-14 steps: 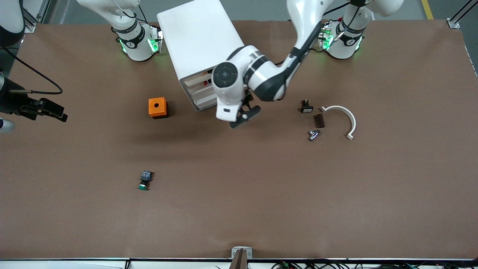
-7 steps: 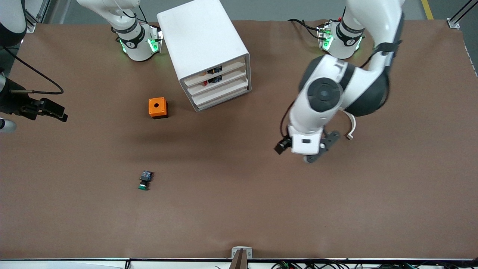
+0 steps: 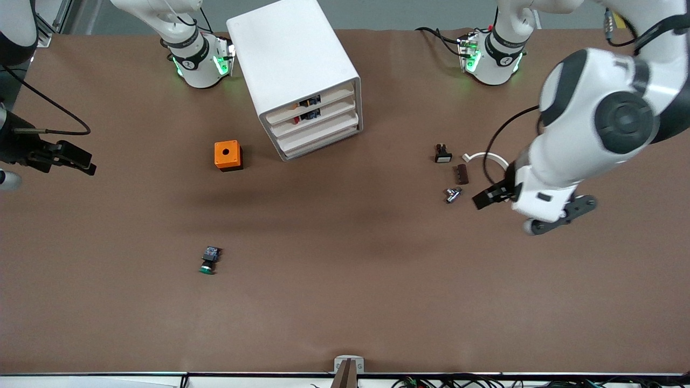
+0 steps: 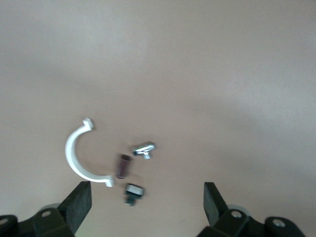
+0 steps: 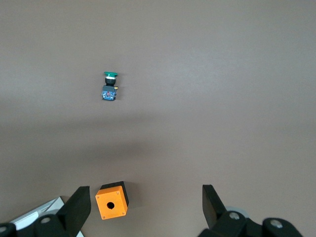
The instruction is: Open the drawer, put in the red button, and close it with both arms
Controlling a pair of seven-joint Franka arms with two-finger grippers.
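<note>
The white cabinet (image 3: 294, 54) stands near the arms' bases, and its four drawer fronts (image 3: 318, 125) all sit flush. A small red and black thing (image 3: 297, 119) shows through the second front from the top; I cannot tell whether it is the red button. My left gripper (image 4: 145, 191) is open and empty in the air, over the table beside a cluster of small parts. My right gripper (image 5: 145, 195) is open and empty, held high over the orange box's part of the table at the right arm's end, where that arm waits.
An orange box (image 3: 228, 155) with a round hole sits beside the cabinet. A green-capped button (image 3: 209, 260) lies nearer to the front camera. Toward the left arm's end lie a white half ring (image 3: 493, 159), a brown piece (image 3: 461, 173), a metal fitting (image 3: 453, 194) and a white-capped black part (image 3: 442, 153).
The left arm has swung away from the drawer fronts toward its own end of the table, uncovering the cabinet. The right arm has not moved.
</note>
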